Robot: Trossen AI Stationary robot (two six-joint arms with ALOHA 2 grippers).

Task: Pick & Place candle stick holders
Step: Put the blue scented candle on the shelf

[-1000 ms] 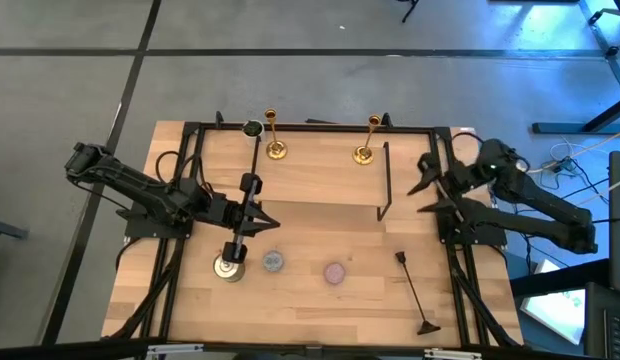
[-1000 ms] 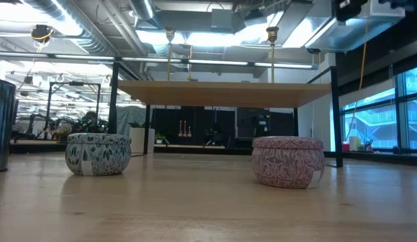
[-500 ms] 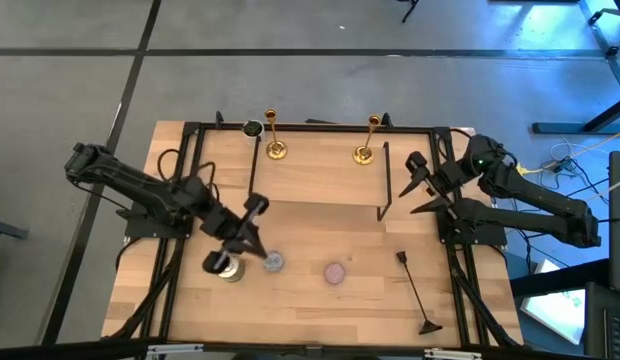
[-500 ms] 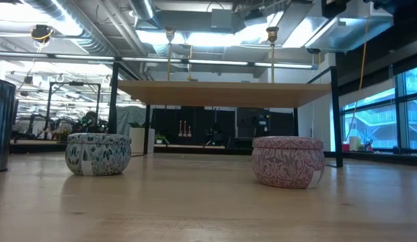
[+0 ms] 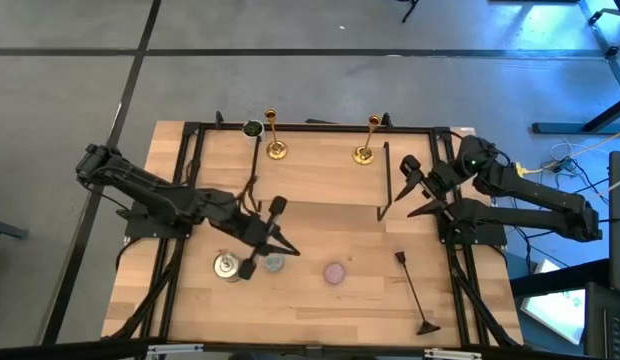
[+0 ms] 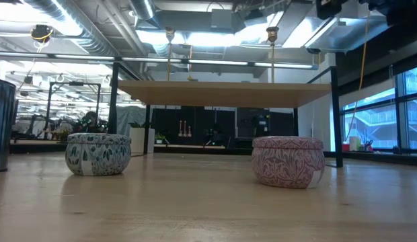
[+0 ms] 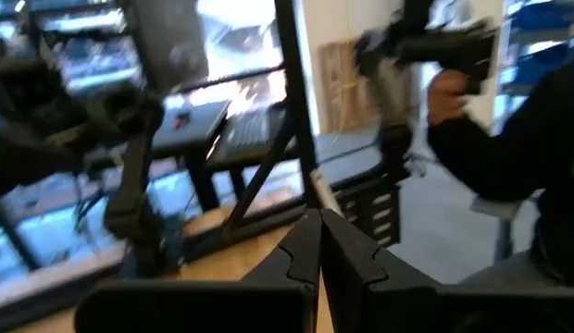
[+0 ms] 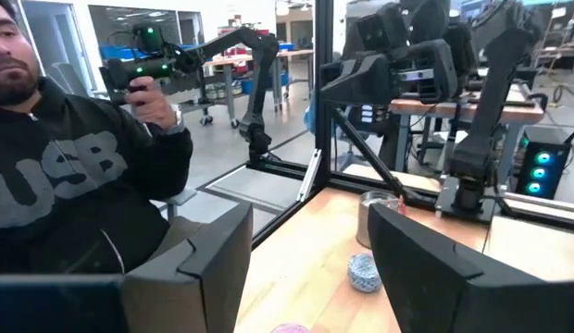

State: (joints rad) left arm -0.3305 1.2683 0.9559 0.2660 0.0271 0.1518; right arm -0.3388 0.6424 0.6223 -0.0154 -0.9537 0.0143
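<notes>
Two slim gold candle stick holders stand upright on their round bases at the table's far side, one just left (image 5: 274, 148) and one just right (image 5: 364, 152) of the middle. In the low view their cup tops (image 6: 169, 31) (image 6: 272, 31) show above a raised wooden board (image 6: 222, 93). My left gripper (image 5: 288, 250) is shut and empty above the table's middle, near the blue-grey candle (image 5: 274, 263); its shut fingers show in the left wrist view (image 7: 318, 248). My right gripper (image 5: 408, 188) is open and empty at the table's right side, facing left; it also shows in the right wrist view (image 8: 305, 268).
A silver tin (image 5: 227, 266), the blue-grey candle and a pink candle (image 5: 335, 272) sit on the table's near half. A black rod tool (image 5: 414, 290) lies near right. A black bracket (image 5: 386, 180) and black frame rails stand around. A person (image 8: 74, 176) holding a controller sits at the table's near side.
My left gripper has swung toward the table's right and near edges, from beside the silver tin to over the blue-grey candle, turning as it went and staying shut. My right gripper has moved a little toward the table's left, still open.
</notes>
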